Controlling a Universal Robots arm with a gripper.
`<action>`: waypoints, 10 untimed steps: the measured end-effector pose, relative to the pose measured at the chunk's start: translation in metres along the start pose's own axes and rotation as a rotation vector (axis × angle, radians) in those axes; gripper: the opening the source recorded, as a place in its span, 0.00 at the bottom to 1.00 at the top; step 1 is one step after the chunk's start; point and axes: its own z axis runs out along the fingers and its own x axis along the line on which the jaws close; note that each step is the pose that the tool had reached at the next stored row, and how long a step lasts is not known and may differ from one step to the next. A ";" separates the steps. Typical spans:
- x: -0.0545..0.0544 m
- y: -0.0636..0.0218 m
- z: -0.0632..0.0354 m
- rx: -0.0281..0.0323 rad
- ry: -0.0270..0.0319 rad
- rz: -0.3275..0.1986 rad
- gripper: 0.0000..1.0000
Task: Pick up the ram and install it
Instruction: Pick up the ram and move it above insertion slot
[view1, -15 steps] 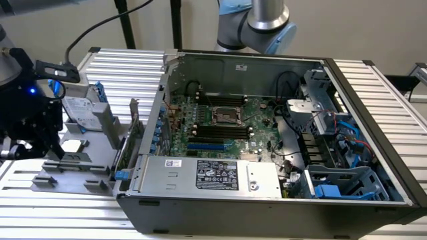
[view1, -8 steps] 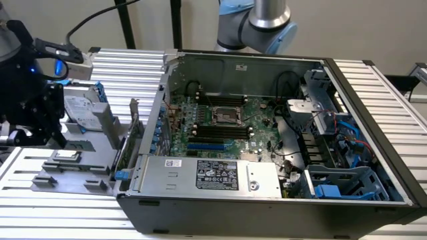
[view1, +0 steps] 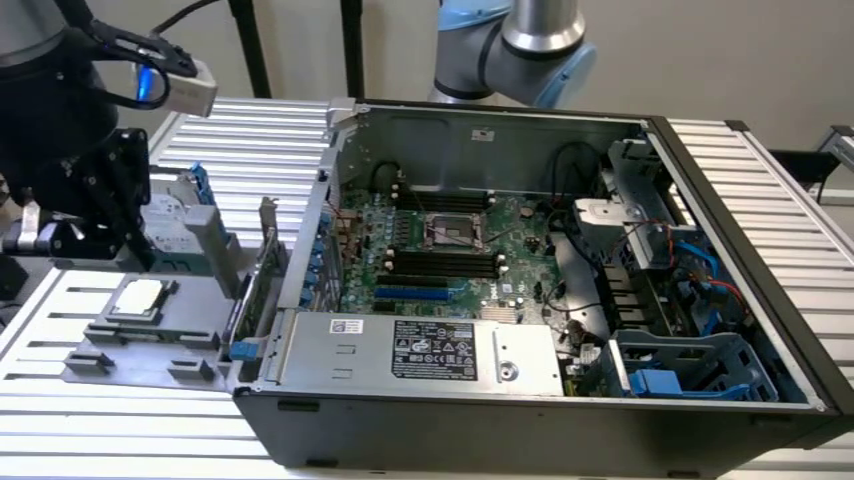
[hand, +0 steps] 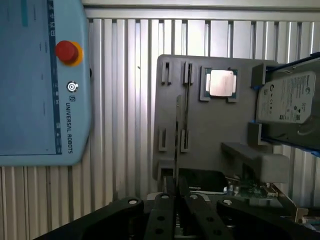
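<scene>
Ram (hand: 177, 140) is standing edge-on over the grey tray (hand: 215, 140), near its slotted middle and beside the processor chip (hand: 221, 82). End effector (hand: 177, 200) is clamping the ram near its middle. The narrow pinch is risking the stick tilting, slipping, or snagging on the slot posts.

Silver robot arm (view1: 534, 25) with pale blue joint caps; black pincer (hand: 177, 192) of linked bars dotted with round screws; grey wrist camera (view1: 191, 85), blue-lit, with black cable (view1: 187, 15).
</scene>
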 end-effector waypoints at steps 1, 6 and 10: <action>0.000 -0.0043 -0.0043 0.0000 -0.0019 -0.001 0.14; 0.000 -0.0262 -0.0252 -0.0002 -0.0117 -0.003 0.14; -0.001 -0.0445 -0.0412 -0.0004 -0.0204 -0.005 0.14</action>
